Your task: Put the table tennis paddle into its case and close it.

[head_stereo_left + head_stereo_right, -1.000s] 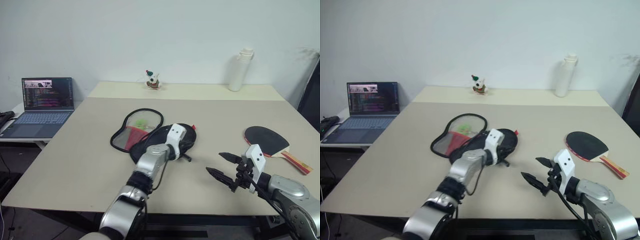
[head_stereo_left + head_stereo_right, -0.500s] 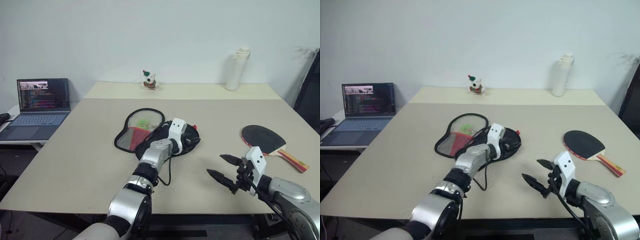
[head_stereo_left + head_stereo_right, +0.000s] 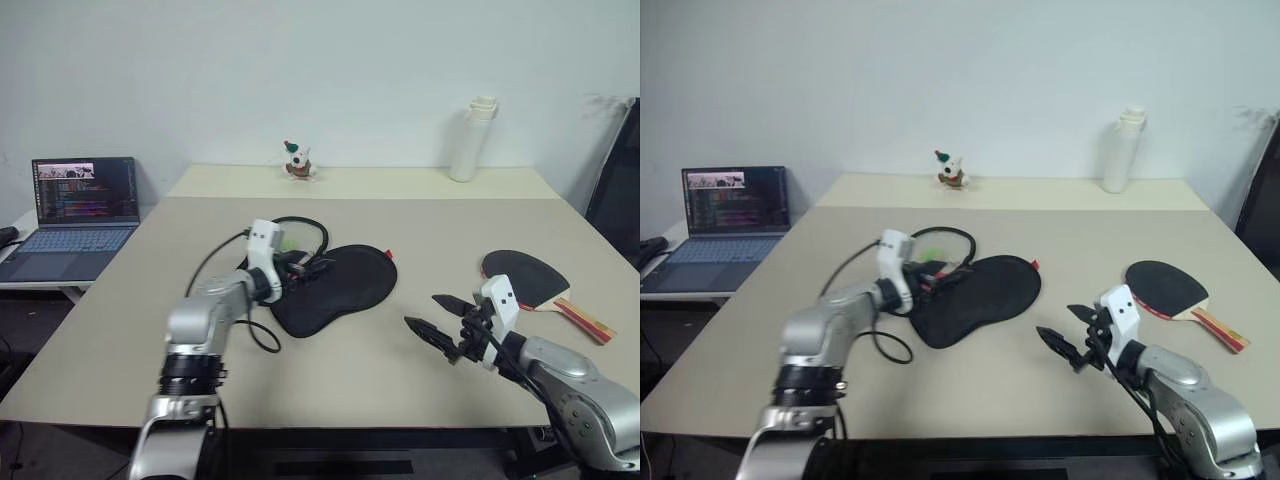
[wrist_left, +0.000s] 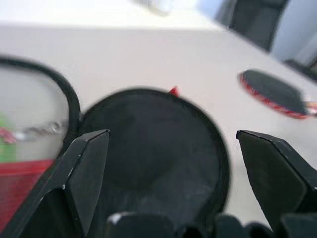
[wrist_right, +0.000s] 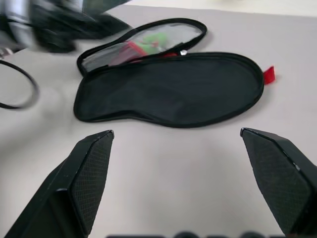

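Observation:
The case (image 3: 340, 288) lies open in the middle of the table, its black half flat toward me and its lined half (image 5: 143, 43) behind, showing red and green. My left gripper (image 3: 305, 265) hovers open at the case's left end, touching nothing; the left wrist view looks between wide-apart fingers (image 4: 84, 173) onto the black fabric (image 4: 153, 148). The table tennis paddle (image 3: 525, 275) rests black face up at the right, handle toward the table's right edge. My right gripper (image 3: 440, 322) is open and empty, between the case and the paddle, nearer the front edge.
On a side desk to the left sits a laptop (image 3: 82, 205). A white bottle (image 3: 468, 140) and a small toy figure (image 3: 298, 160) stand at the back of the table. A black cable (image 3: 262, 335) loops from my left arm onto the table. A dark chair (image 3: 620, 190) is at the right.
My left gripper has opened, let go of the case's black half and swung away left and up. The black half now lies flat. The right gripper has barely shifted.

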{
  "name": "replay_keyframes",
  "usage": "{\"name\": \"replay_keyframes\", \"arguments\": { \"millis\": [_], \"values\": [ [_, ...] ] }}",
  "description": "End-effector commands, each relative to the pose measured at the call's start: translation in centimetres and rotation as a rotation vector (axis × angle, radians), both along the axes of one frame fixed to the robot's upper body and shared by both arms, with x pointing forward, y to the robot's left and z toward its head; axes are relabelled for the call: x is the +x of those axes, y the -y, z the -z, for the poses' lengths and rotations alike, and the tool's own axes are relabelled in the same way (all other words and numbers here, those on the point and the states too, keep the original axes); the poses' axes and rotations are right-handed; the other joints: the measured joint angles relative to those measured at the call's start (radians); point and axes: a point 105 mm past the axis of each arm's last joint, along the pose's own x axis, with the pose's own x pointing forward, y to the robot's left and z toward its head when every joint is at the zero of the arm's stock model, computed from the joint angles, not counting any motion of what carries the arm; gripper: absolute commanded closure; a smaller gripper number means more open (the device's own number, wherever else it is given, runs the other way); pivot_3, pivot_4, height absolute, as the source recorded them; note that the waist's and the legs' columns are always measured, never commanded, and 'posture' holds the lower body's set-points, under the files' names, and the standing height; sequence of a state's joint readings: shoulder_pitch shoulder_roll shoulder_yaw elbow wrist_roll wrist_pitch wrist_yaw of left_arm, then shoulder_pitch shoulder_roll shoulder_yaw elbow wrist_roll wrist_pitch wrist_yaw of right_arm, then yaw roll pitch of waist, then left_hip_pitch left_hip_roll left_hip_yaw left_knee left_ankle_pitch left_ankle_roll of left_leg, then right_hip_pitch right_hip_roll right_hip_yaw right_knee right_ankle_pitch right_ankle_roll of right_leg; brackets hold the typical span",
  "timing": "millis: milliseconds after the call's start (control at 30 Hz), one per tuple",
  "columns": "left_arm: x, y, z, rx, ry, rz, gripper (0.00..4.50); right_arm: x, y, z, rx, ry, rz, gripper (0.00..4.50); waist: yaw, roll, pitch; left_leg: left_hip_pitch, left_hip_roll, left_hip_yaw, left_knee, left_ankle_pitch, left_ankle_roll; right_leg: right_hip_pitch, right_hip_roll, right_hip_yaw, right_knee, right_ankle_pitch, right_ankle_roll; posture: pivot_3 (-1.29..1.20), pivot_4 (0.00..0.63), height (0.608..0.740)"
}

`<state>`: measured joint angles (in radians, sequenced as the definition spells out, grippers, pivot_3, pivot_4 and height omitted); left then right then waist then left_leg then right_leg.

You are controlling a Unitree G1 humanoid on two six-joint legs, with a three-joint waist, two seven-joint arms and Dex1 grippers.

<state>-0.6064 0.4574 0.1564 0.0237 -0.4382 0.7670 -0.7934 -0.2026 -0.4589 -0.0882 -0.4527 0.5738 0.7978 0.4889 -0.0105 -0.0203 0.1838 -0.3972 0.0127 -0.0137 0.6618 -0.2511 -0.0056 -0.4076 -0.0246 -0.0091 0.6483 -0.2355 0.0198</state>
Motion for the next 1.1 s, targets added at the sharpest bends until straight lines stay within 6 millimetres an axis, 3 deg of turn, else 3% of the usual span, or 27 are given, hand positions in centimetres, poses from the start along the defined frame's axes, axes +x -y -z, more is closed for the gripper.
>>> {"name": "replay_keyframes", "arguments": {
  "millis": [33, 267, 433, 533, 900, 1100],
  "values": [
    [-2.8, -1.3, -2.3, 0.032, 0.131, 0.144, 0.05, 1.1, -1.2, -0.3, 0.011, -0.018, 0.025, 0.00, 0.001, 0.000, 0.000, 0.000, 0.000, 0.000, 0.000, 0.000, 0.000, 0.000, 0.000, 0.000, 0.000, 0.001, -0.002, 0.00, 0.150, 0.740],
    [-4.8, -5.6, -1.1, 0.126, 0.096, 0.166, 0.05, 3.6, -4.1, 0.9, 0.044, -0.135, 0.087, 0.00, 0.008, 0.000, 0.000, -0.001, 0.000, -0.001, 0.000, 0.000, 0.000, -0.001, 0.000, 0.000, 0.000, 0.000, -0.002, 0.00, 0.150, 0.740],
    [-4.8, -7.7, -0.1, 0.154, 0.066, 0.102, 0.05, 4.5, -5.8, 2.4, 0.021, -0.211, 0.109, 0.00, 0.008, 0.000, 0.000, -0.002, 0.000, 0.000, -0.001, 0.000, 0.000, -0.002, -0.001, 0.000, -0.001, 0.001, -0.003, 0.00, 0.150, 0.740],
    [-4.8, -7.8, -0.1, 0.147, 0.066, 0.096, 0.05, 4.9, -6.4, 2.9, 0.018, -0.232, 0.127, 0.00, 0.007, 0.000, 0.000, -0.002, 0.000, 0.000, 0.000, 0.000, 0.000, -0.003, -0.001, 0.000, 0.000, 0.001, -0.003, 0.00, 0.150, 0.740],
    [-4.7, -7.1, 0.0, 0.131, 0.070, 0.095, 0.05, 4.9, -11.9, 1.8, 0.138, -0.313, 0.015, 0.00, -0.007, 0.000, 0.000, -0.002, 0.001, 0.000, -0.001, 0.000, 0.000, -0.004, 0.000, 0.000, 0.001, 0.001, -0.003, 0.00, 0.150, 0.740],
    [-4.8, -6.8, -0.1, 0.123, 0.072, 0.098, 0.05, 4.8, -12.2, 1.0, 0.133, -0.279, -0.006, 0.00, -0.009, 0.000, 0.000, -0.002, 0.001, 0.000, -0.001, 0.000, 0.000, -0.004, 0.000, 0.000, 0.001, 0.001, -0.003, 0.00, 0.150, 0.740]
  ]
}}
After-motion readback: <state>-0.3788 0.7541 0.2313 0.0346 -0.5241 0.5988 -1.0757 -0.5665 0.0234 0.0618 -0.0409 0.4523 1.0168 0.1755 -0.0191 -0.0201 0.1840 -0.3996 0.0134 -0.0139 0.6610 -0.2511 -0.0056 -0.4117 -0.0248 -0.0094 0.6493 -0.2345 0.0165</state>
